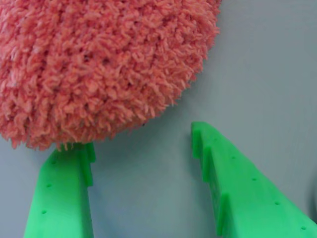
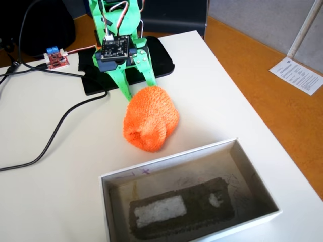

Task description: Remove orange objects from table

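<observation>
The green gripper (image 2: 140, 88) is down at the table (image 2: 242, 116) with its fingers spread and nothing held between them. In the wrist view the gripper (image 1: 143, 141) shows bare table in the gap; the left finger (image 1: 67, 188) has its tip just at the fuzzy edge of the orange lump (image 1: 99, 64), while the right finger (image 1: 237, 183) stands clear of it. In the fixed view the lump (image 2: 150, 118) lies on the table just near of the gripper, and the white box (image 2: 262, 191) sits further toward the near edge.

Risk: the lump looks wider than the opening and sits off to one side of it. Closing from here would likely catch only loose pile, or nothing. Driving forward could push the soft lump along the smooth top instead of seating it.
</observation>
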